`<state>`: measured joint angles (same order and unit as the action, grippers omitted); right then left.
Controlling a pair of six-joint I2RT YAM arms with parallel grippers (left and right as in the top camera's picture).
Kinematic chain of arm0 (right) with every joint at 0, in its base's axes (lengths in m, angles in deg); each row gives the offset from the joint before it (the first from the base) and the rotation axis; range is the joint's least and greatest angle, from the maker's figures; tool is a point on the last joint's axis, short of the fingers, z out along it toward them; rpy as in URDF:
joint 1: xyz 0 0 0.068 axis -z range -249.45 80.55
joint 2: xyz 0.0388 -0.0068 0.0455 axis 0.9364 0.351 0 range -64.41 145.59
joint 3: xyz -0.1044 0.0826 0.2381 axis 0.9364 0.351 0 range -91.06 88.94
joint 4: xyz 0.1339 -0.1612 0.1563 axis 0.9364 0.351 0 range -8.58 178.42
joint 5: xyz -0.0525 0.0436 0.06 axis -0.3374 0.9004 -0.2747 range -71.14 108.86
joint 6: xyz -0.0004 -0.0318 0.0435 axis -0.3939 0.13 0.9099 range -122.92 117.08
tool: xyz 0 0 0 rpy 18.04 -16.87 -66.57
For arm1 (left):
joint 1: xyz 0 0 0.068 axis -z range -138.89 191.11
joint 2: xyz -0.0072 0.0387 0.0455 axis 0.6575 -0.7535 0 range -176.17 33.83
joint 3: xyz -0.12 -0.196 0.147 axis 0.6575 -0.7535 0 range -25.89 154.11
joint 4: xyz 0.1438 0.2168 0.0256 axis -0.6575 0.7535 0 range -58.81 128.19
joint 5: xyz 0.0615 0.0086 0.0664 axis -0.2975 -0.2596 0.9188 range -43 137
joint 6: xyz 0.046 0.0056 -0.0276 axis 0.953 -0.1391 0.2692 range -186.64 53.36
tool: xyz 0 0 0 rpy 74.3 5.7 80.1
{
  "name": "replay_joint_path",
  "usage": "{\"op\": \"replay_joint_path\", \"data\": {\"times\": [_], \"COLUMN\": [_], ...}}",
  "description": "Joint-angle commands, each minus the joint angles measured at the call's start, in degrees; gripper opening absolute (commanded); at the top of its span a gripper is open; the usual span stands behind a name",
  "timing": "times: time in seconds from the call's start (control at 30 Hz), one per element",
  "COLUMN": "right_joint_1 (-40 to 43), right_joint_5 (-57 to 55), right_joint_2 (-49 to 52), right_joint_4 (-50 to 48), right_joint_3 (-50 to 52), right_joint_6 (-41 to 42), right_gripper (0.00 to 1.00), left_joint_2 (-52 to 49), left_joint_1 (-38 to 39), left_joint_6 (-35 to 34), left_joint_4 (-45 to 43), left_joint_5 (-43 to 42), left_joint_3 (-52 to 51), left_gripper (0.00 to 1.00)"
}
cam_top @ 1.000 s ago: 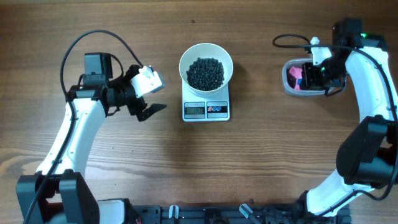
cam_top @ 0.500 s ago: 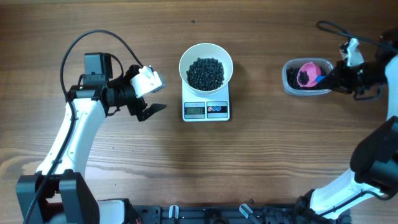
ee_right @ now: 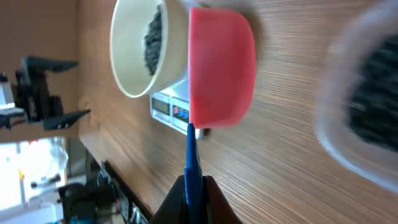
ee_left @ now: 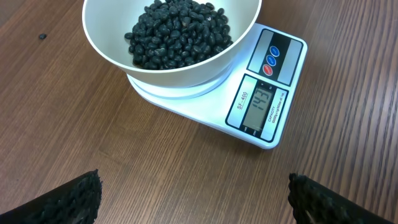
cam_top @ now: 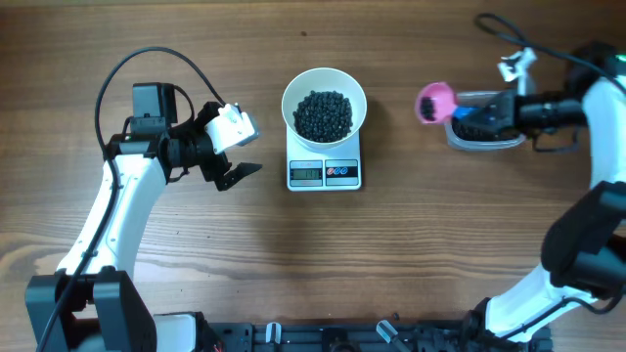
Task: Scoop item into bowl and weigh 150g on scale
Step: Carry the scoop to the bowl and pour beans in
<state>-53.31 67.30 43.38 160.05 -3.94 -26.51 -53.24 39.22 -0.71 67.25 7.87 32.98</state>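
Observation:
The white bowl stands on the white scale at the table's middle, filled with the black beans, the item. In the left wrist view the bowl, its item and the scale's lit display are close ahead. My left gripper hovers open left of the scale, nothing between its fingers. My right gripper is shut on the blue handle of a pink scoop, held in the air between the tub and the bowl. The right wrist view shows the scoop from behind; its inside is hidden.
A clear plastic tub with more black beans sits at the right, under the right gripper; it is blurred in the right wrist view. One stray bean lies on the wood beyond the bowl. Cables arc over both arms.
The right arm has lifted the pink scoop out of the tub and swung it left toward the bowl. The left arm, bowl and scale have not moved.

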Motion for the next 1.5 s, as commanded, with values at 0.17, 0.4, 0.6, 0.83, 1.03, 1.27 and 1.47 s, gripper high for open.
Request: {"op": "replay_joint_path", "data": {"times": [0.17, 0.4, 0.6, 0.83, 1.03, 1.27, 1.47], "right_joint_1": [-14.12, -26.95, -34.95, -39.76, -40.72, -40.72, -40.50], "right_joint_5": [-2.78, -17.64, -32.17, -42.93, -42.91, -42.84, -40.26], "right_joint_2": [-0.26, -0.26, -0.26, -0.26, -0.24, -0.24, -0.24], "right_joint_4": [-1.03, -5.44, -9.86, -11.50, -13.29, -13.49, -13.49], "right_joint_3": [-13.57, -16.68, -16.65, -16.61, -16.61, -16.61, -16.61], "right_joint_6": [7.76, 14.82, 17.66, 17.55, 16.11, 16.15, 16.94], "right_gripper": [0.04, 0.04, 0.04, 0.04, 0.04, 0.04, 0.04], "left_joint_2": [-0.33, -0.33, -0.33, -0.33, -0.33, -0.33, -0.33], "left_joint_1": [-0.31, -0.31, -0.31, -0.31, -0.31, -0.31, -0.31], "left_joint_6": [1.14, 1.14, 1.14, 1.16, 1.14, 1.14, 1.14], "left_joint_4": [0.00, 0.00, 0.00, 0.00, 0.00, 0.00, 0.00], "left_joint_5": [-1.29, -1.29, -1.29, -1.29, -1.29, -1.29, -1.29], "left_joint_3": [-0.15, -0.15, -0.15, -0.15, -0.15, -0.15, -0.15], "left_gripper": [1.00, 1.00, 1.00, 1.00, 1.00, 1.00, 1.00]}}
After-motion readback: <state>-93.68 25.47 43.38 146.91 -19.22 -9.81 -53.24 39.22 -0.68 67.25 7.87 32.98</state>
